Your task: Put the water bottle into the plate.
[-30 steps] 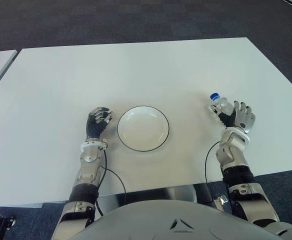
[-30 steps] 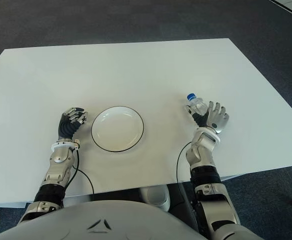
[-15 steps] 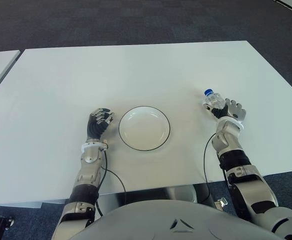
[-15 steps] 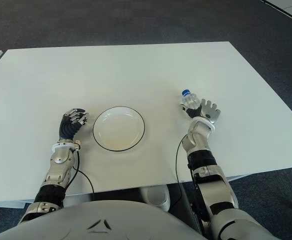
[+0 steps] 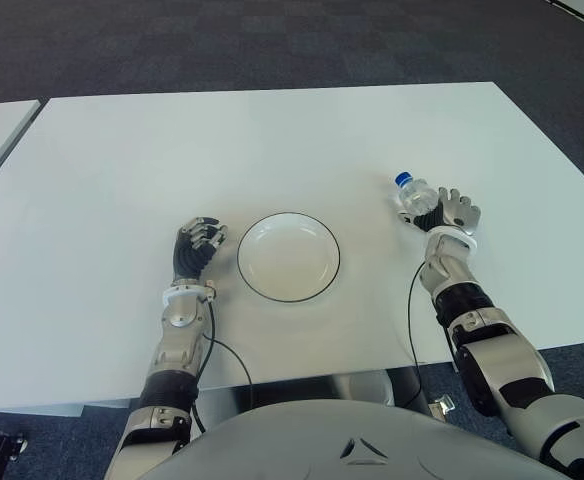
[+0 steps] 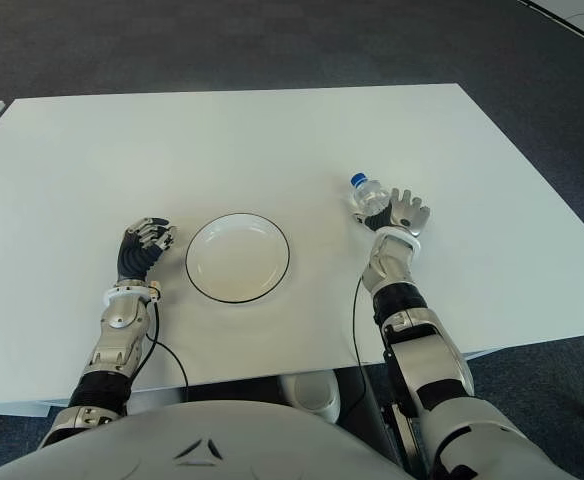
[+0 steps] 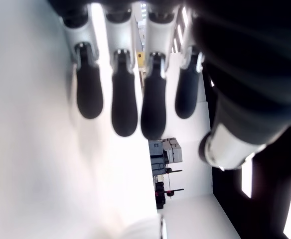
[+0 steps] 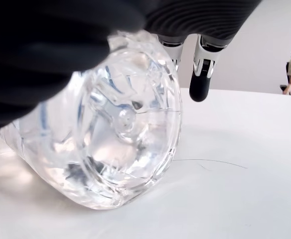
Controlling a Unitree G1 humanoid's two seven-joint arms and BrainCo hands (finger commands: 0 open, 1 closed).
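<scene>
Right wrist view: your right hand is open beside clear plastic water bottle with blue cap, base toward camera, tilted at white table. Bottle's long axis leans far-left, cap away from palm. White round plate with dark rim lies left, nearer; well apart. Left hand curled, empty, left of plate. Since earlier frame, bottle and hand shifted left.

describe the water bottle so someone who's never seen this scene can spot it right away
Start at the white table and find the round white plate with a dark rim near its front edge. To the plate's right, the right hand is open beside the water bottle, which is tilted. It is the only clear plastic item, with a blue cap; the left hand, left of the plate, holds nothing.
</scene>
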